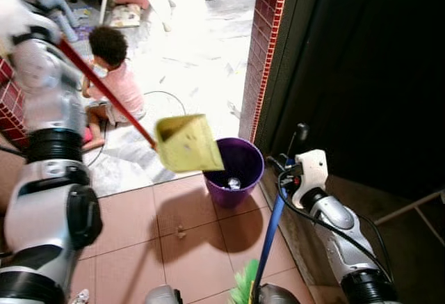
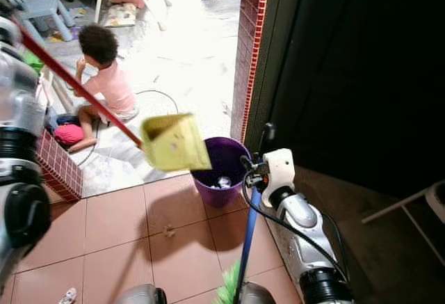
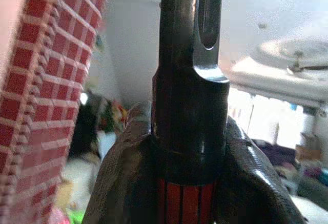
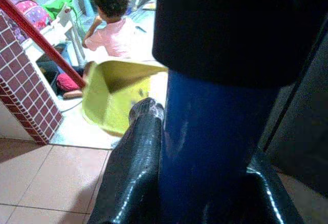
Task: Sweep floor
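Right gripper clamps blue broom pole at 5 o'clock; left gripper grips red-handled yellow plastic dustpan, tipped over purple bucket. Emptying step, I'd say; next: lower pan.

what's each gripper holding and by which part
Left gripper: the dustpan, by the top of its red handle. Right gripper: the broom, high on its blue stick.
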Controlling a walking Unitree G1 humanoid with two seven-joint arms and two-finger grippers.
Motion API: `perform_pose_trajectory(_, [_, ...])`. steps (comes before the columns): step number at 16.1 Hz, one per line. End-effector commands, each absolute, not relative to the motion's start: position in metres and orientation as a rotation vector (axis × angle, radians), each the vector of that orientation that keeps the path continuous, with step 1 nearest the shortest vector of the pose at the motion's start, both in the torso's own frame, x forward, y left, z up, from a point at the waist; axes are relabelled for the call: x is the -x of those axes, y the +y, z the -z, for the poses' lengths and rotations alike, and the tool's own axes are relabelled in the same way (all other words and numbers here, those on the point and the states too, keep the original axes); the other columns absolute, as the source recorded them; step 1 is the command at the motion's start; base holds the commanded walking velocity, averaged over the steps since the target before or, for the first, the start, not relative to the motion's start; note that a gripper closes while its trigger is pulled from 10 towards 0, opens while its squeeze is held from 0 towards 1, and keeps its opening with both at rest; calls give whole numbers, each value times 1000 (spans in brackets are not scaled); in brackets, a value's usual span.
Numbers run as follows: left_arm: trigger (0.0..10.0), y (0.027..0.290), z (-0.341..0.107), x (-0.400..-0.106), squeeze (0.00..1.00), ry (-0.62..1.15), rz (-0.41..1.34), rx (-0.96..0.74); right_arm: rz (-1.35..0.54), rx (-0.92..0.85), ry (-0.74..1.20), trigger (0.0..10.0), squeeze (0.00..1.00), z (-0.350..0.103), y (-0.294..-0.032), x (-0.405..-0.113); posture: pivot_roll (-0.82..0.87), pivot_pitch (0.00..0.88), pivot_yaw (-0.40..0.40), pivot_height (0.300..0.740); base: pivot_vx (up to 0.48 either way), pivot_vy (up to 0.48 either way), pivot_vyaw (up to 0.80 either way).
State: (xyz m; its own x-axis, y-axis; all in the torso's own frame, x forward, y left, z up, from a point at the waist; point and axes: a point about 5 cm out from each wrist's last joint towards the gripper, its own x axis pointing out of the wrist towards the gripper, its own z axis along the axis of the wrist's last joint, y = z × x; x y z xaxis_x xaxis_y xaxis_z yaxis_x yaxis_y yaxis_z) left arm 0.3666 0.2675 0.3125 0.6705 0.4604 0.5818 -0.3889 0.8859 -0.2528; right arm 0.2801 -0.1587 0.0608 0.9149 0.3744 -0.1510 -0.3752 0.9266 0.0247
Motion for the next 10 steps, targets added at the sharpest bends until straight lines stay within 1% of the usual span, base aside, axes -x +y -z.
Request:
perform_pose_trajectory(1, [10000, 275, -352, -350, 0, -856, -504, 73, -388, 110, 136, 10000, 0, -65, -165, -284, -101, 0, -27, 740, 0, 0, 0])
perform_pose_trajectory(2, [10000, 276, -353, -350, 0, -856, -508, 62, -389, 110, 136, 10000, 0, -65, -165, -284, -98, 0, -28, 740, 0, 0, 0])
perform_pose_trajectory(3, [10000, 277, -342, -349, 0, -822, -511, -5, -396, 110, 135, 10000, 0, -65, -164, -283, -93, 0, -28, 740, 0, 0, 0])
perform_pose_trajectory(4, [10000, 276, -336, -349, 0, -809, -503, -30, -397, 110, 135, 10000, 0, -64, -163, -283, -92, 0, -27, 740, 0, 0, 0])
perform_pose_trajectory(7, [10000, 261, -305, -346, 0, -742, -450, -123, -397, 110, 138, 10000, 0, -63, -164, -281, -87, 0, -25, 740, 0, 0, 0])
perform_pose_trajectory(10, [10000, 251, -278, -346, 0, -666, -420, -128, -397, 106, 145, 10000, 0, -62, -163, -282, -85, 0, -23, 740, 0, 0, 0])
